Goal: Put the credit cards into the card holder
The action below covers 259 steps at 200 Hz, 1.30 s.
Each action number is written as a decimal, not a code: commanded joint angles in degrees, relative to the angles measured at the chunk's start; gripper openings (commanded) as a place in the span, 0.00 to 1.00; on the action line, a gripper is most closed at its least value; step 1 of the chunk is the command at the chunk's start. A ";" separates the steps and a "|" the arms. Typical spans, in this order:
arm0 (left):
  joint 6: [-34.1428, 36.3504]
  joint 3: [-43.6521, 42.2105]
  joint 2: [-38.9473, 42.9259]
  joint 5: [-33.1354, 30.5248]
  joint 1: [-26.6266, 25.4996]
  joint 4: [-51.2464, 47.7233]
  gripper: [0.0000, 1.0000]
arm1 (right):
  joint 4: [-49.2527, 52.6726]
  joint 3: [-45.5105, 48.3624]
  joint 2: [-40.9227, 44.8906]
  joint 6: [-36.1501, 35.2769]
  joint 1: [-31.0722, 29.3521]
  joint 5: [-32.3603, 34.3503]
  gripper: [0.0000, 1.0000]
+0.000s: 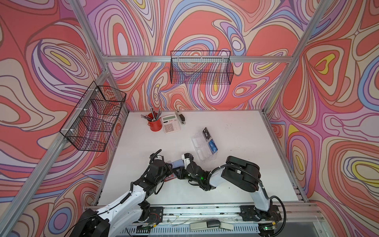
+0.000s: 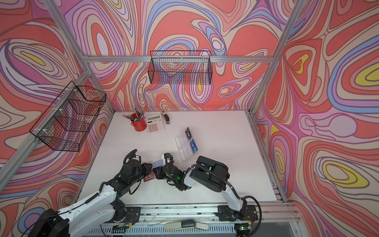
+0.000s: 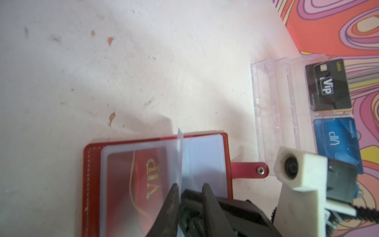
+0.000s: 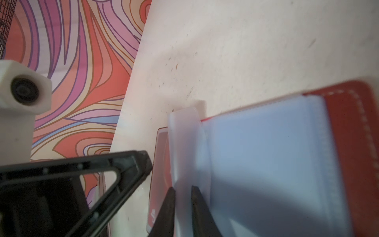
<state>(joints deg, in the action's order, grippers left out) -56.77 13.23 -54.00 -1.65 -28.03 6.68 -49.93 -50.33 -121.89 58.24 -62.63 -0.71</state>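
- Sleeves of greyish clear plastic are seen inside the red leather-like booklet card holder (image 3: 92,184), which is laid open on the white table (image 1: 235,174). In both top views it is placed near the front edge, between the two arms (image 1: 169,178) (image 2: 148,178).
- One upright sleeve (image 4: 184,133) is clenched between the black fingers of the right pincer (image 4: 182,190) and is raised above the other sleeves.
- The left pincer (image 3: 189,185) is held over the middle of the card holder, its jaws released by a narrow gap, and nothing is seen clamped in it.
- A red card (image 3: 143,180) with gold "VIP" lettering is housed in the sleeve on the opened page.
- The red snap tab strap (image 3: 248,170) is stretched flat on the table towards the clear acrylic tiered stand (image 3: 272,92).
- A black "VIP" credit card (image 3: 328,86) and a blue credit card (image 3: 336,143) are stood side by side in that stand, apart from the card holder.
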 commanded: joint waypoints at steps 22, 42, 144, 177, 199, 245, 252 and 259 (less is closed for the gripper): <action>2.01 6.47 -7.18 -2.79 0.25 -3.52 0.24 | 0.34 1.38 0.24 0.50 -0.91 0.22 0.16; 2.73 7.34 -7.53 -4.90 0.25 -5.92 0.26 | 0.89 1.11 0.30 0.30 -0.99 0.07 0.15; 1.09 6.26 -7.94 -5.87 0.19 -6.91 0.33 | 4.16 -0.74 1.43 -1.07 -1.02 0.48 0.15; 1.59 7.76 -10.35 -5.49 0.22 -8.32 0.26 | 5.34 -1.18 2.43 -1.81 -1.00 0.63 0.15; 1.67 7.78 -11.68 -5.21 0.18 -7.91 0.22 | 5.98 -1.35 3.05 -2.26 -1.00 0.71 0.15; 2.24 8.23 -13.62 -4.37 0.21 -7.26 0.12 | 6.07 -1.53 3.26 -2.48 -0.99 0.71 0.15; 2.36 8.43 -13.87 -4.11 0.25 -7.22 0.10 | 6.12 -1.52 3.33 -2.52 -1.00 0.71 0.15; 2.53 8.56 -14.11 -3.91 0.22 -7.36 0.08 | 6.22 -1.53 3.46 -2.53 -1.00 0.71 0.15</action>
<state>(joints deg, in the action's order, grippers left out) -55.02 20.67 -67.11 -6.11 -28.03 0.16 -45.06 -50.85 -120.09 56.21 -63.20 -0.47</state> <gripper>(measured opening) 0.121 0.146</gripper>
